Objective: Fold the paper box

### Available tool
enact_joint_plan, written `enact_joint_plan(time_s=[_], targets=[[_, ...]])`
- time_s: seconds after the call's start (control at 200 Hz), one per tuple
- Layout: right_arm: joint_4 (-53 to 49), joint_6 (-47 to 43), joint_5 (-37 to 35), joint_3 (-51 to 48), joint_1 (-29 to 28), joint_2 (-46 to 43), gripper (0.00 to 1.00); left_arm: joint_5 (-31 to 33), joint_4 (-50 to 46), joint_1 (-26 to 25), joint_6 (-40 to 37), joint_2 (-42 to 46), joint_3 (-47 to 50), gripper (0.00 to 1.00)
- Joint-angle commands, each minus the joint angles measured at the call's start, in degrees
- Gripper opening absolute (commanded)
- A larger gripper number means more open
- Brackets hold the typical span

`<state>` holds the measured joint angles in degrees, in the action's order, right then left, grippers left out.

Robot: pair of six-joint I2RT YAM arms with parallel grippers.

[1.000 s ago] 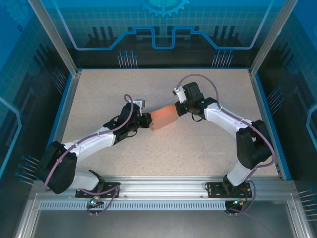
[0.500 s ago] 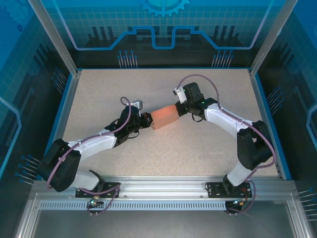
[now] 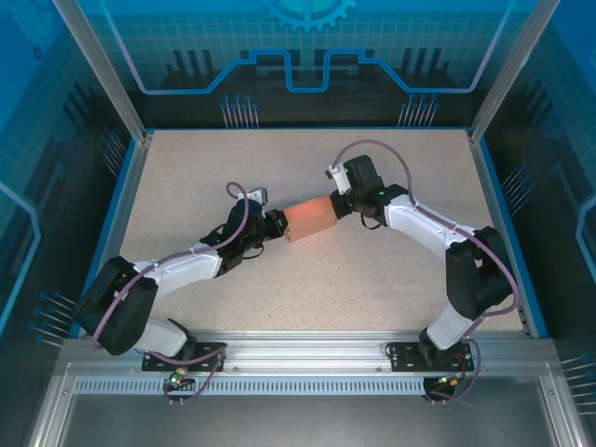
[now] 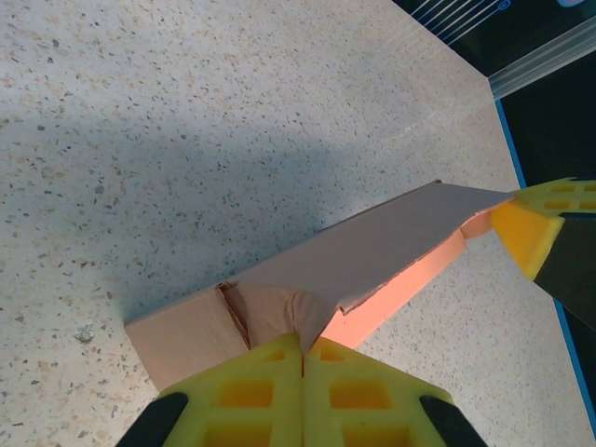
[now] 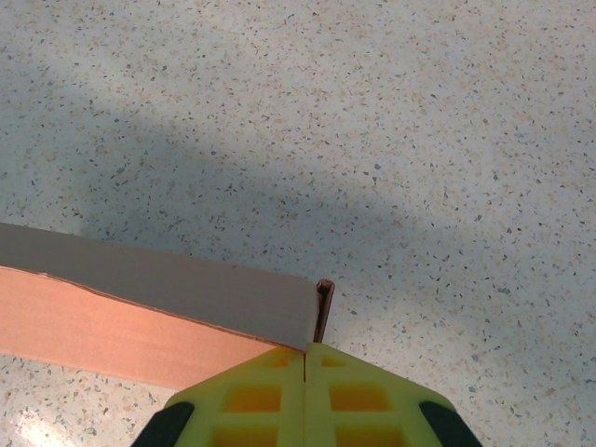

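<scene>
The salmon-pink paper box [image 3: 310,218] is held just above the speckled table between both arms, near the table's middle. My left gripper [image 3: 277,224] is shut on a crumpled flap at the box's left end; in the left wrist view the box [image 4: 372,251] runs away from my gripper [image 4: 303,343] toward the right gripper's yellow finger [image 4: 529,231]. My right gripper [image 3: 337,205] is shut on the box's right end. In the right wrist view its tips [image 5: 306,352] pinch a thin end tab of the box [image 5: 158,307].
The speckled table [image 3: 205,168] has a raised blue rim [image 3: 124,191] on its sides. Metal frame posts [image 3: 102,70] stand at the far corners. An aluminium rail [image 3: 307,346] with the arm bases runs along the near edge.
The left arm has shifted a little, nudging its gripper and the box slightly toward the far right. Both grips are unchanged.
</scene>
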<state>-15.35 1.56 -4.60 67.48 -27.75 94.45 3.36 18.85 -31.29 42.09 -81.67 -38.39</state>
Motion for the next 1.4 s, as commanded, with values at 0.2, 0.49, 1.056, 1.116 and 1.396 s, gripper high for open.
enact_joint_plan(time_s=[0.2, 0.49, 1.056, 1.116, 1.396], targets=[[-1.1, 0.4, 1.4, -1.4, -2.1, -0.5, 0.04, 2.8, 0.4, -3.0, -3.6, -1.7, 0.8, 0.08], [-0.4, 0.4, 0.0, -3.0, -2.2, -1.6, 0.04, 5.0, -0.9, -3.5, -7.7, 0.8, 1.9, 0.20], [-0.5, 0.6, -0.6, -3.2, -2.6, -2.0, 0.04, 1.0, -4.4, -0.8, -10.0, 8.9, 2.8, 0.60], [-0.5, 0.6, -0.6, -3.1, -2.6, -1.9, 0.04, -0.7, -3.7, 0.4, -9.0, 9.1, 2.7, 0.62], [-0.6, 0.6, -0.6, -3.0, -2.7, -1.8, 0.04, -7.3, -0.9, 4.5, -4.4, 4.2, 0.2, 0.68]])
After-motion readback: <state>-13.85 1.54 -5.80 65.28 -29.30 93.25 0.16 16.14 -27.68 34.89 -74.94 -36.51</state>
